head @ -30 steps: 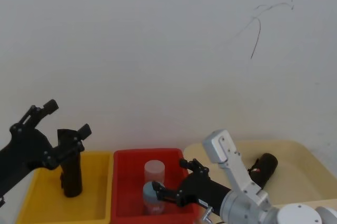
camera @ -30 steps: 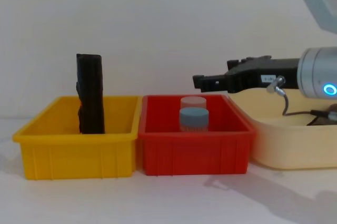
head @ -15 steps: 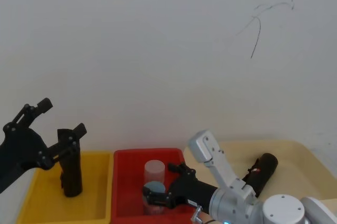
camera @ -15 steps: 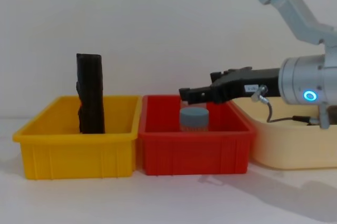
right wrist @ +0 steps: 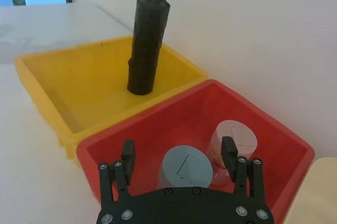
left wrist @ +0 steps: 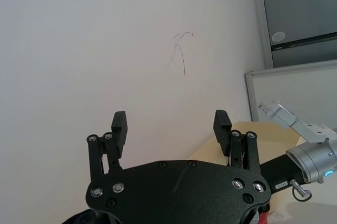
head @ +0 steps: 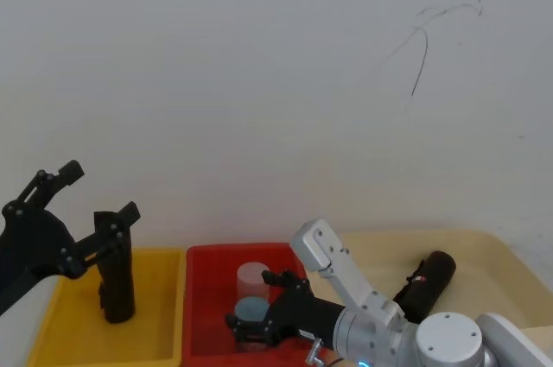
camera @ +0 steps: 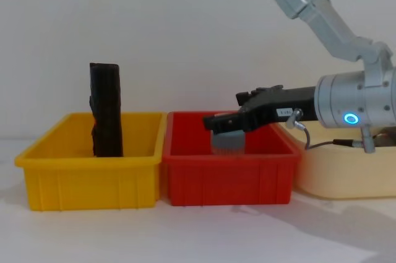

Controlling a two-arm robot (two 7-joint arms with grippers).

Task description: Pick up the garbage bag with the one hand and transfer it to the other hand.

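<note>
Right gripper (head: 251, 302) has swung further to the robot's left compared with a second ago. It was near the cream tub (head: 484, 246) side of the red bin (camera: 229, 179), and now it's out over the middle of that bin. Left gripper (head: 102, 191) has also drifted a bit higher and further left.

So where's the garbage bag (head: 432, 274)? It's lying tilted in the cream tub, red-and-white label showing, and nothing is touching it. The right gripper is pointed away from it. In the right wrist view, that gripper (right wrist: 178, 149) has its fingers spread wide, straddling a grey-capped cylinder (right wrist: 185, 167) and a clear cylinder (right wrist: 234, 134) in the red bin, with nothing held. From the chest view it (camera: 223, 109) hangs just above the grey cap, and whether it touches is hard to call.

The left gripper (left wrist: 170, 120) is raised near the yellow bin (camera: 93, 182), fingers apart and empty, well away from the bag. The other black roll (camera: 106, 111), with no red label showing, stands upright in that yellow bin.

Progress looks like basically zero. No pickup yet and no handoff. One gripper has to reach the cream tub and grab the labelled roll, then pass it across.
</note>
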